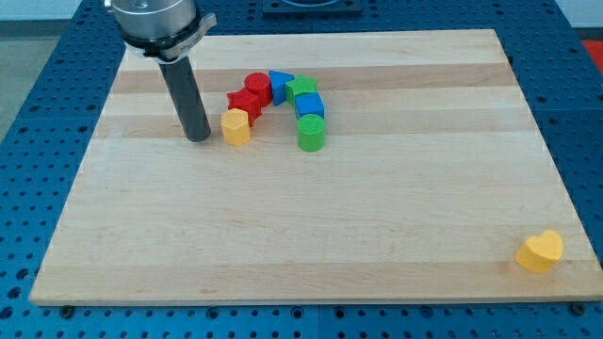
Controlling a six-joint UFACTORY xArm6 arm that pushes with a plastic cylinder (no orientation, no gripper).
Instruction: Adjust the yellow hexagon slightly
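Observation:
The yellow hexagon (236,125) sits on the wooden board (311,217) at the upper left of the view, at the left end of an arc of blocks. My tip (198,138) rests on the board just left of the yellow hexagon, a small gap apart. The rod rises from it to the arm's end at the view's top left. A red star (244,102) touches the hexagon's upper right side.
The arc continues with a red cylinder (258,86), a blue triangle (280,85), a green star (301,89), a blue cube (309,106) and a green cylinder (311,133). A yellow heart (540,251) lies near the board's bottom right corner.

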